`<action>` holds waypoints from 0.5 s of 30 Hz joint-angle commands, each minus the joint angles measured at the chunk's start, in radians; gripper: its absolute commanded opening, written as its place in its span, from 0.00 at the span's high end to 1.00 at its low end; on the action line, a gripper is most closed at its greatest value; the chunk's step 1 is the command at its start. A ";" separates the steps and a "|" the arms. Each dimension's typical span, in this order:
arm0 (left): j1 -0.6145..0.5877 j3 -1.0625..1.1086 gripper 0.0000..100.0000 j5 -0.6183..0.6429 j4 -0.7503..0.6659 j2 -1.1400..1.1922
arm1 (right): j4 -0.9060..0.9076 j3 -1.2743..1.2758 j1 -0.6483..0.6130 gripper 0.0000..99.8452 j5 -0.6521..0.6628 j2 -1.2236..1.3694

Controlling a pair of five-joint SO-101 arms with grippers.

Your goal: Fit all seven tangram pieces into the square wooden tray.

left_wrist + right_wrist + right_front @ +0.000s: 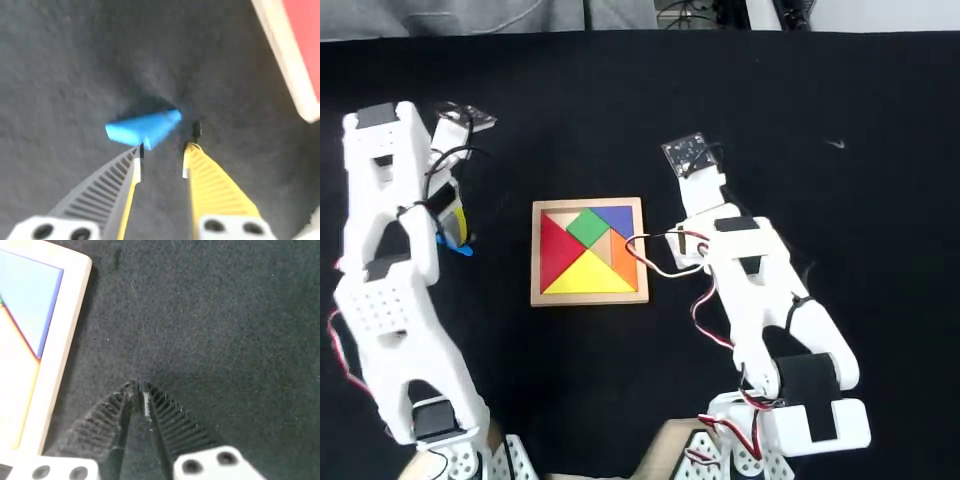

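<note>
A: The high camera?
B: Overhead, looking down on the table (840,110) and tray (590,298).
A: The wrist ones?
B: Very near the table, one looking past the left gripper (162,148), one past the right gripper (139,388); each shares a tray edge with overhead.

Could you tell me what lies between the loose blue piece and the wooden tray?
Nothing does: the left wrist view shows bare black cloth between the blue piece and the tray.

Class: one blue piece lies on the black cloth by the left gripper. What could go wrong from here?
The light blue wooden piece lies off-centre before the part-open left gripper; closing may clip a corner and flick it.
The two bare slots in the square wooden tray are hemmed by fitted pieces; a twisted piece may jam.
</note>
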 commanded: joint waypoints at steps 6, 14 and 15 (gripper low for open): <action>-0.007 0.329 0.76 0.400 -0.100 -0.351 | -0.014 -0.036 -0.005 0.99 -0.003 -0.004; -0.002 0.611 0.76 0.991 -0.410 -0.377 | -0.012 -0.033 -0.008 0.99 -0.003 -0.004; 0.004 0.627 0.76 1.117 -0.427 -0.377 | -0.012 -0.035 -0.008 0.99 -0.003 -0.004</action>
